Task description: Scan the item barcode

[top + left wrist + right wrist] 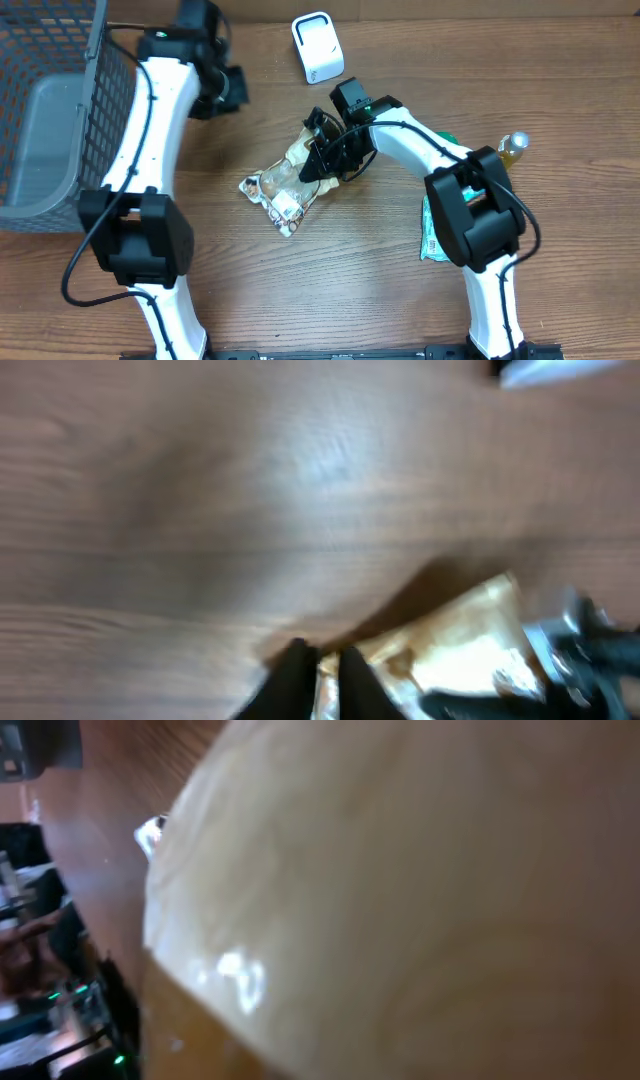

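Tabletop (350, 290): brown wood-grain surface, grain running left to right.

Far left: grey wire-mesh basket (40, 40), partly cut off by the frame edge.

Top centre: small white rounded plastic scanner box (317, 46), standing well apart from everything else.

Centre: crinkled tan-and-white foil snack packet (285, 185), lying askew. Its lower end is flat on the wood; its upper end is covered from above, so contact there is unclear.

Right: flat green plastic sachet (428, 240), mostly covered from above.

Near the right edge: small clear bottle of yellowish liquid (513, 148) with a pale cap. Cannot tell whether it is upright or tilted.

The left arm (158, 110) and right arm (420, 142) are white with bulky black joints (140, 235) (thin black cables (78, 255) trail alongside).
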